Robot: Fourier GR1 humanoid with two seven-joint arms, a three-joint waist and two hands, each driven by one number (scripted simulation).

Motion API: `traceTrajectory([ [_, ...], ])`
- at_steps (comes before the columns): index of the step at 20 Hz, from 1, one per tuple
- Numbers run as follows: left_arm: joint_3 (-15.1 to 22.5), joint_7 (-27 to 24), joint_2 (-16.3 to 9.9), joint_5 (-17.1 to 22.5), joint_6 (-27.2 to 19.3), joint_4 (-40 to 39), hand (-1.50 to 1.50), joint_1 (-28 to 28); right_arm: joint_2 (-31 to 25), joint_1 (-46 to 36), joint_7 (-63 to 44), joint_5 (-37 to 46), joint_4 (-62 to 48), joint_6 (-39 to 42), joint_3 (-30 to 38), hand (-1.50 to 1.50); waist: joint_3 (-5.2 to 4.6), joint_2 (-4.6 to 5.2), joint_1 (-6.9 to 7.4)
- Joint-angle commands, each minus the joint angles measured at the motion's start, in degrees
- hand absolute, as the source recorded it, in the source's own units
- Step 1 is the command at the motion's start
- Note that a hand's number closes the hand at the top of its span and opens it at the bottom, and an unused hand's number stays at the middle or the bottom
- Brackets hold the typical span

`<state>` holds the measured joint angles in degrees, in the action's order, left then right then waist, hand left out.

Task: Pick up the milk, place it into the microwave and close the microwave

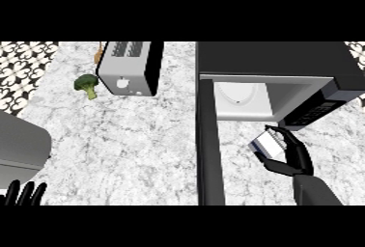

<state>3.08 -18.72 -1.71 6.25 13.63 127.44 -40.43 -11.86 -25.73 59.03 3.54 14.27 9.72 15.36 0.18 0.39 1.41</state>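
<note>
We see our right hand (291,157) curled around the small white-and-grey milk carton (268,143), holding it above the marbled white worktop (128,144) just in front of the black microwave (285,62) at the far right edge, whose door (209,144) stands wide open. Our left hand (25,193) rests at the near left corner, fingers straight and holding nothing. A silver toaster (130,67) and green broccoli floret (87,85) sit by the far edge.
</note>
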Motion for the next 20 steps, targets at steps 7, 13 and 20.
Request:
traceTrajectory([
  [7,-0.51,-0.77,0.16,0.07,0.64,0.02,-1.50,-1.44,2.28,0.72,5.60,-2.89,2.06,12.48,0.10,1.50,-0.04,-0.16,-0.15],
  [13,-0.76,-0.92,0.58,-0.56,0.51,2.20,-1.50,-3.60,-0.74,5.38,1.12,-7.69,8.58,14.60,1.99,1.50,-0.19,-0.67,-1.35],
  [20,-2.77,-0.95,1.19,0.74,-0.11,-0.77,-1.50,-0.95,3.99,10.87,-3.03,-7.10,21.38,12.55,-4.11,1.50,-0.28,-0.79,-1.91],
])
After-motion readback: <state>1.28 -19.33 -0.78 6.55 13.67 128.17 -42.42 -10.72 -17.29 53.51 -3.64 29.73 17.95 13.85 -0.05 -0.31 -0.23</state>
